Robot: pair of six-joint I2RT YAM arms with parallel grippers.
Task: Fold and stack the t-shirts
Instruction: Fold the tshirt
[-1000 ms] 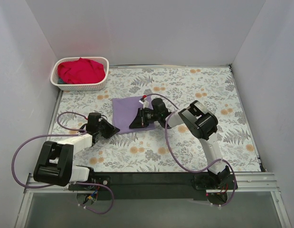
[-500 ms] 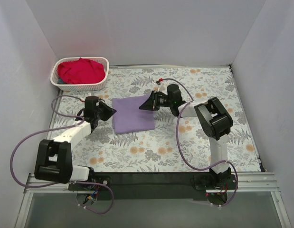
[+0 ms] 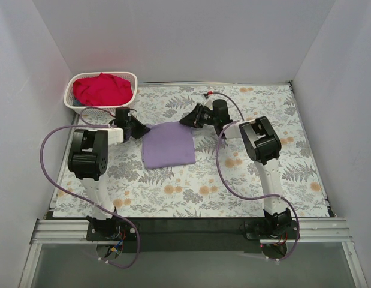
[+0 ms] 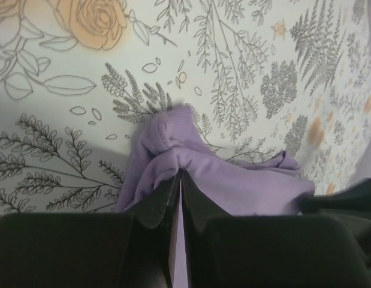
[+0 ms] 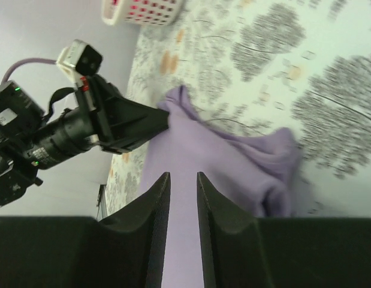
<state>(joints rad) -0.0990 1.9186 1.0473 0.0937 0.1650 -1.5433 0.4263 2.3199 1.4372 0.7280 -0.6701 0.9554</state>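
Plain soft-cloth lavender t-shirt (image 3: 168, 146) lies folded into a rough rectangle mid-table on the floral-print tabletop (image 3: 251, 174), between the two arms

Left gripper (image 4: 179, 175) is at the shirt's far-left corner, low to the table. Fingers are pressed together with a bunched fold of lavender cloth pinched at the tips. Left wrist view shows the cloth puckered up right at the tips, the rest trailing off to the right

Right gripper (image 5: 183, 180) is at the far-right corner, pointing towards the left one. Its fingers stand a narrow slit apart with lavender cloth showing in the slit. Can't tell whether it's nipping the cloth or just sitting over it

Right wrist view: that corner of the shirt is rumpled into a small ridge just right of the fingers. The left gripper's black body shows across the shirt, tip on the opposite corner, with a purple cable (image 5: 29, 61) running off its camera

Crumpled bright red t-shirt (image 3: 101, 89) sits heaped in the white plastic lattice basket (image 3: 100, 110) at the far-left corner of the table, well apart from the lavender t-shirt, nothing touching it
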